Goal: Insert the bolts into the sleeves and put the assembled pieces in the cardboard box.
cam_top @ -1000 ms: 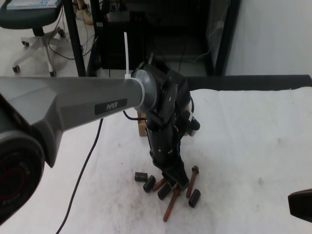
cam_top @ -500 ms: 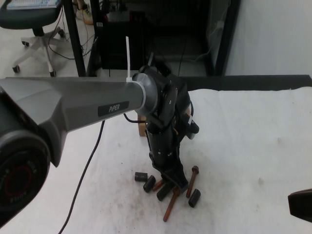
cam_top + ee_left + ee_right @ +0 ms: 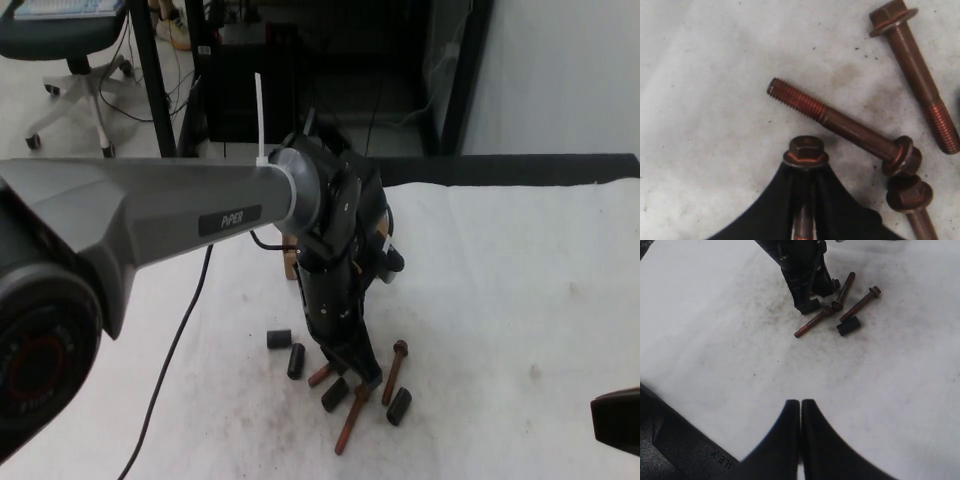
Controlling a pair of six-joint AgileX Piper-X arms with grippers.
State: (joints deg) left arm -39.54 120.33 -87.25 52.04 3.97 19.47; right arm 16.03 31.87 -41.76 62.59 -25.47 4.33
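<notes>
My left claw (image 3: 805, 170) pinches tight a coppery hex-headed metal bolt (image 3: 805, 151); gripped so near its head, it could swivel when lifted.

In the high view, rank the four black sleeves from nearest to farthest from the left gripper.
1. Sleeve by the fingertips: just left of the left gripper, which holds a bolt.
2. Right sleeve: to the gripper's right, nearer the camera.
3. Middle-left sleeve: farther to the left.
4. Far-left sleeve: farthest left and back.
</notes>
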